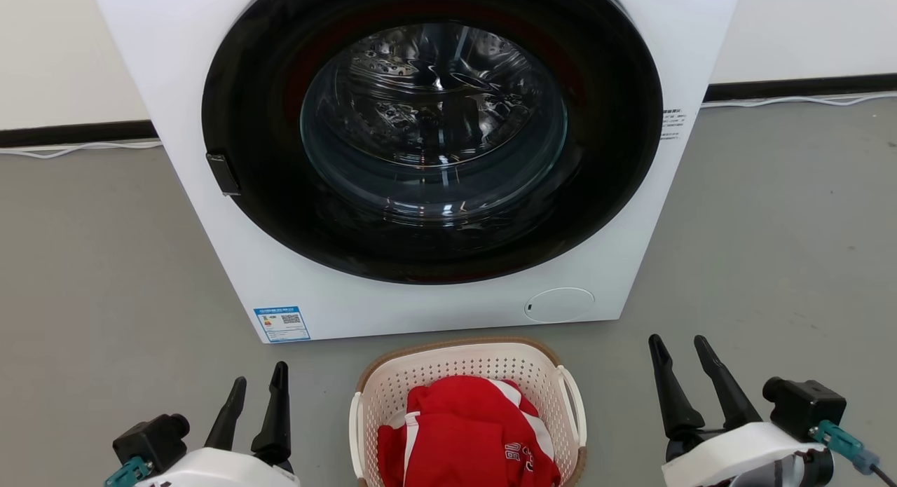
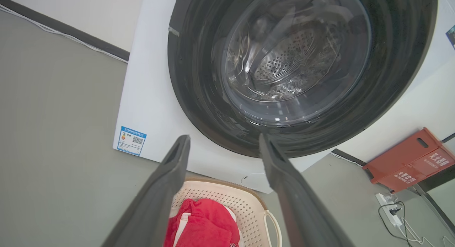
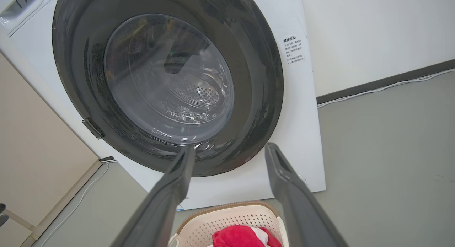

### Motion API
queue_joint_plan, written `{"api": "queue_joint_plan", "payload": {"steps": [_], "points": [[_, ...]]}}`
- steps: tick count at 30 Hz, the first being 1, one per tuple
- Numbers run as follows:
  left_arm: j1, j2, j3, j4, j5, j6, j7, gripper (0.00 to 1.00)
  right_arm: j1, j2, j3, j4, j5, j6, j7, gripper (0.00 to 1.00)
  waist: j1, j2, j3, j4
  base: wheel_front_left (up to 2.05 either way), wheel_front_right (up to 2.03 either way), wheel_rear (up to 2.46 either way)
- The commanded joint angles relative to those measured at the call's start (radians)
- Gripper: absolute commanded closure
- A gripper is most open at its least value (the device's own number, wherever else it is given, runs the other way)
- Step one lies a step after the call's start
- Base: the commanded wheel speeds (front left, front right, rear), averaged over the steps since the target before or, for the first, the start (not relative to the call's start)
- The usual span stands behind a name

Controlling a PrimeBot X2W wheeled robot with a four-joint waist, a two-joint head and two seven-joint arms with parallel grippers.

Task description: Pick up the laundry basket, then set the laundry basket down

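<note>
The laundry basket [image 1: 483, 368] is cream-white and perforated with a brown rim, and it sits on the grey floor just in front of the washing machine. Red and white clothing [image 1: 466, 438] fills it. My left gripper [image 1: 259, 378] stands open to the basket's left, clear of it. On the other side my right gripper [image 1: 680, 347] is open too, apart from the basket. The basket [image 2: 231, 200] shows between and below the left fingers [image 2: 167, 190]. In the right wrist view the basket [image 3: 227, 218] lies low between the right fingers [image 3: 288, 193].
A white front-loading washing machine [image 1: 294, 277] with a shut dark round door [image 1: 617, 122] stands right behind the basket. A red box [image 2: 408, 161] and a power strip with cables [image 2: 389, 208] lie along the wall. Bare grey floor [image 1: 771, 249] spreads to both sides.
</note>
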Motion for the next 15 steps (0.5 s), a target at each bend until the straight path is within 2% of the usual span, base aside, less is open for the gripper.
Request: {"api": "queue_joint_plan", "payload": {"steps": [1, 15], "points": [[-0.044, 0.012, 0.023, -0.029, 0.030, -0.005, -0.012, 0.00, -0.039, -0.006, 0.018, -0.023, -0.030, 0.005, -0.019, 0.00, 0.0000, 0.0000, 0.000, -0.001, 0.00, 0.00, 0.00], [-0.048, 0.020, 0.054, -0.018, 0.197, -0.006, -0.054, 0.00, -0.042, -0.010, 0.022, -0.017, -0.205, 0.006, -0.060, 0.00, 0.0000, 0.0000, 0.002, -0.003, 0.00, 0.00, 0.00]]}}
